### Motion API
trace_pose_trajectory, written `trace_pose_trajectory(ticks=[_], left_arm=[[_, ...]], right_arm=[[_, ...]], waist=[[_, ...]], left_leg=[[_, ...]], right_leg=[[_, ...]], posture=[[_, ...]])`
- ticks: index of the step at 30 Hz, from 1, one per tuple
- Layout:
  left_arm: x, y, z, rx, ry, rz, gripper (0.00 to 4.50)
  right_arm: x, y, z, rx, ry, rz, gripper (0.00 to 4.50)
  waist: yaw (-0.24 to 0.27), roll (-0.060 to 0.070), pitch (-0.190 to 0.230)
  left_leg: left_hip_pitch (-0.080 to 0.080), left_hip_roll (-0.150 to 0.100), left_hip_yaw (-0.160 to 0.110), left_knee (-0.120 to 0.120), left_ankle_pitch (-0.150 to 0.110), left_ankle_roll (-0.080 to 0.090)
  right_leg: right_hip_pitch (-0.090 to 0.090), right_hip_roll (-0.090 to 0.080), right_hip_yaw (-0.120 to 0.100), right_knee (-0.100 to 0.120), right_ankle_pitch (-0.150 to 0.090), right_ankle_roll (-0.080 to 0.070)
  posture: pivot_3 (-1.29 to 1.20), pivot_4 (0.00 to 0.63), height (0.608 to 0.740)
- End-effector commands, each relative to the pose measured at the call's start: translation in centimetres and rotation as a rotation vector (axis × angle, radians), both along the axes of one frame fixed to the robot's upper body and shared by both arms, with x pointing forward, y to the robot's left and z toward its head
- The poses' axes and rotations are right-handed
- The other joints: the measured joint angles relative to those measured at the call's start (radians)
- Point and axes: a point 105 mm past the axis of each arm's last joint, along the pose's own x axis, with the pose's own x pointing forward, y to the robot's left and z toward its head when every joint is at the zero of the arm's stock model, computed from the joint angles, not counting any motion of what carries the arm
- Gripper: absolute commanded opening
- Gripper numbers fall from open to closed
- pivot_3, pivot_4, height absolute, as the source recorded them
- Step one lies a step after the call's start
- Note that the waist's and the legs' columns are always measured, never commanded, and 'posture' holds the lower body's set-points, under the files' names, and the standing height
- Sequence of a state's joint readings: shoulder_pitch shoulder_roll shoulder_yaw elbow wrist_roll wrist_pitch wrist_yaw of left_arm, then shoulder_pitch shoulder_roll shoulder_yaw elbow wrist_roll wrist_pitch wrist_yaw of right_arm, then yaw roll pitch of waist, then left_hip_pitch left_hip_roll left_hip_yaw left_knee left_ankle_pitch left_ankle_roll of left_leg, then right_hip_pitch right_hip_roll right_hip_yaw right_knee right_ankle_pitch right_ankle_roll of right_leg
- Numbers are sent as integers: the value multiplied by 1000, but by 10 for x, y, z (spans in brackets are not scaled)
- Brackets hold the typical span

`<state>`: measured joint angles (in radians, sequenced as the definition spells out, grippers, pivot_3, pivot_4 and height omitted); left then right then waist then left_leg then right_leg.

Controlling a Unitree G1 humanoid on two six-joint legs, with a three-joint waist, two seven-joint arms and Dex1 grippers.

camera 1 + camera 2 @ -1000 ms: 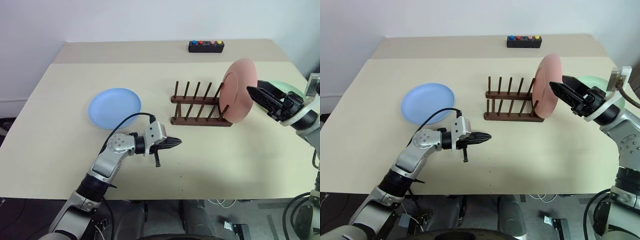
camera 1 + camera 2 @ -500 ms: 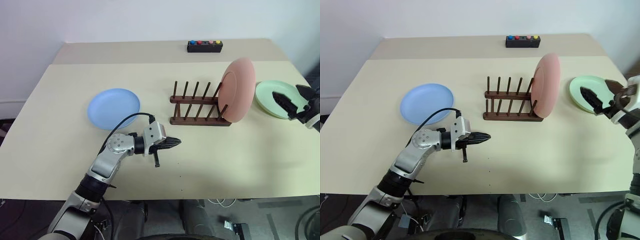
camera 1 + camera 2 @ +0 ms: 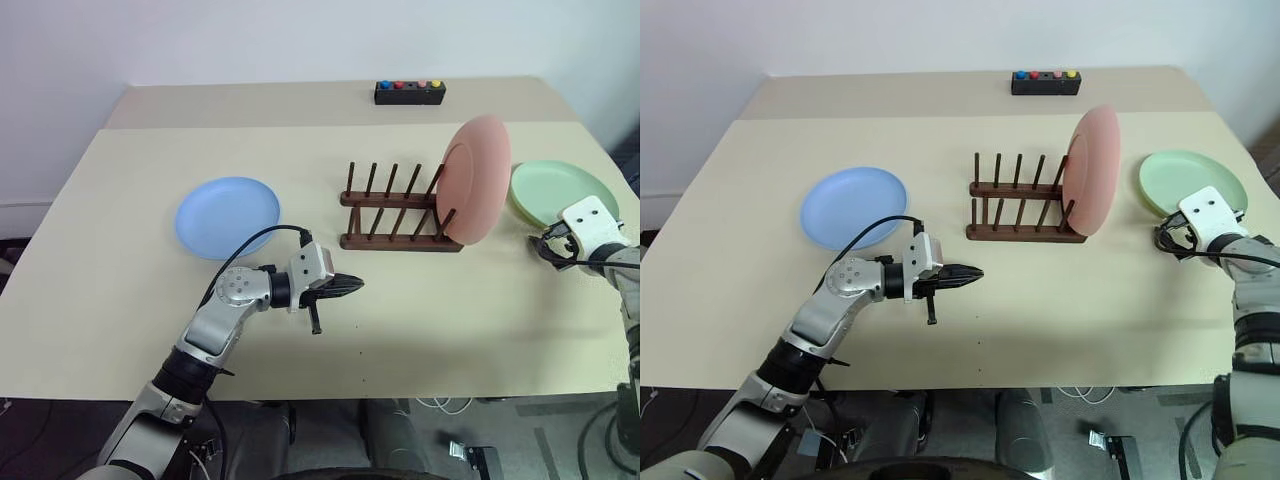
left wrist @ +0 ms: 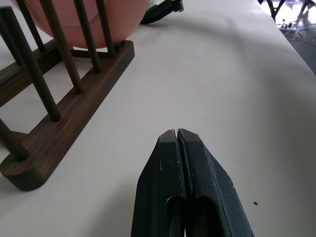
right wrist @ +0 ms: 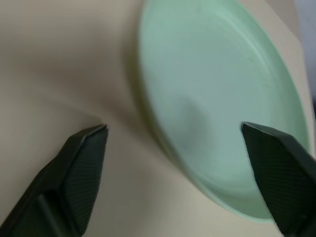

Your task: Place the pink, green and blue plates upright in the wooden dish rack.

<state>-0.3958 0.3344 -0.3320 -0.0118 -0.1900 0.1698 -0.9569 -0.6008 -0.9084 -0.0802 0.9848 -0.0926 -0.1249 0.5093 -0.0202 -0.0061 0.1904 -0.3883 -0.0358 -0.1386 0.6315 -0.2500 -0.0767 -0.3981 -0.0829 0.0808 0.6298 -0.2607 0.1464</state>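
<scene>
The table [image 3: 120, 300] held everything; the rack [image 3: 400, 212] stood near its middle, rails running left to right, with the pink plate [image 3: 477, 180] already upright in the rightmost slot and leaning slightly on the pegs; the blue plate [image 3: 229, 215] lay flat well to the rack's left, the green plate [image 3: 560, 192] flat just right of the pink one; a small black button box [image 3: 410, 92] sat at the far edge.

The green plate looked the next to go: it lay directly ahead of the right gripper [image 5: 177, 143], whose fingers [image 5: 81, 163] stood wide apart, one over bare table beside the near rim, the other over the plate's face, not yet touching; the right arm was plainly the nearer; the rim would need to pass between the fingers before any closing.

The left gripper [image 3: 350, 287] hung with its fingers pressed together and empty, pointing right in front of the rack, nearer the blue plate than the right arm was.
</scene>
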Motion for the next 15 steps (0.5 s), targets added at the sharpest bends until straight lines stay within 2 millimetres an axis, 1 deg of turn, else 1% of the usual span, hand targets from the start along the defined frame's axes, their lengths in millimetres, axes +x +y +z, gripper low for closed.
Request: trace_pose_trajectory(ticks=[1,2,4,6,8,12,15], left_arm=[[-1,1,8,-15,-30,6,0],[-1,2,8,-14,-31,8,0],[-1,3,8,-13,-31,12,0],[-1,4,8,-12,-30,14,0],[-1,4,8,-12,-30,15,0],[-1,4,8,-9,-30,13,0],[-2,4,8,-7,-29,9,0]], right_arm=[[0,-6,2,-17,-7,-20,2588],[1,-6,1,-16,-7,-21,2156],[0,-6,-1,-26,-6,-17,999],[0,-4,-3,-38,-7,-5,54],[0,-3,-3,-61,-13,9,16],[0,2,3,-122,-51,53,16],[-2,7,19,-246,-120,104,16]], waist=[[1,0,0],[0,0,0],[-1,0,0],[-2,0,0],[-3,-2,0],[-4,-1,0],[-5,-1,0]], left_leg=[[0,0,0,0,0,0],[0,0,0,0,0,0],[0,0,0,0,0,0],[0,0,0,0,0,0],[1,0,0,0,0,0],[1,0,0,0,0,0],[1,0,0,0,0,0]], right_leg=[[0,0,0,0,0,0],[0,0,0,0,0,0],[0,0,0,0,0,0],[0,0,0,0,0,0],[1,0,0,0,0,0],[1,0,0,0,0,0],[1,0,0,0,0,0]], posture=[[0,150,740],[0,150,740],[0,150,740],[0,150,740],[0,150,740],[0,150,740],[0,150,740]])
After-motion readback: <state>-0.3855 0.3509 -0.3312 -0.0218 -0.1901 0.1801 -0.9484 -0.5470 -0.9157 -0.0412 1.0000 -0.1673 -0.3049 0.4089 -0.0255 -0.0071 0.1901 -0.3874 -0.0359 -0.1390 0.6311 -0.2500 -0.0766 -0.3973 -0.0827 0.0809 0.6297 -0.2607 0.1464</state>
